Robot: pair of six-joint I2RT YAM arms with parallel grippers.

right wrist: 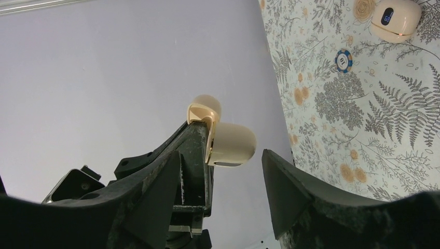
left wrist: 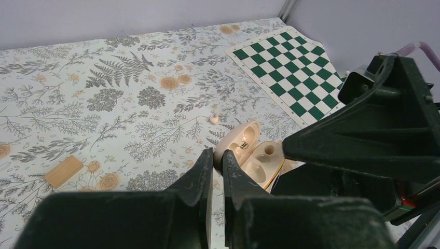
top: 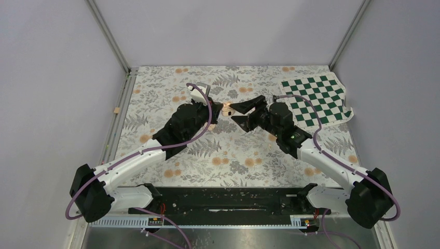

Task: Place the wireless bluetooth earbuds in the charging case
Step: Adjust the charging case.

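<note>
Meeting over the middle of a table (top: 218, 155) covered in a grey fern-and-flower cloth, two black robot arms are working on a small pale peach rounded plastic charging case (left wrist: 259, 158). The left gripper (left wrist: 217, 155) is clenching its two black fingers on the edge of the case, near the gold hinge. It seems to be holding the case well above the cloth, with the lid hanging open. The right gripper (top: 232, 112) is facing the case from the opposite side. Its jaws are standing wide apart and are grasping nothing.

Inside the open base, the wells appear to be empty, so the task is looking far from done. A tiny cream plastic loose earbud (left wrist: 213, 119) is lying on the cloth near the case, on the side toward the far right corner. It is lying apart from both grippers. By my reading, that bud is waiting to be picked up and pressed into an empty well, most likely by the left gripper, once the right has taken the case.

A green-and-white chequered mat (top: 316, 98) is lying at the far right corner. A tan rectangular wooden block (left wrist: 63, 171) is resting well away toward the left edge. The right wrist view is also showing a blue-and-white round chip (right wrist: 343, 60) and a cream rounded pod with a small lit display (right wrist: 397, 18) lying on the cloth.
</note>
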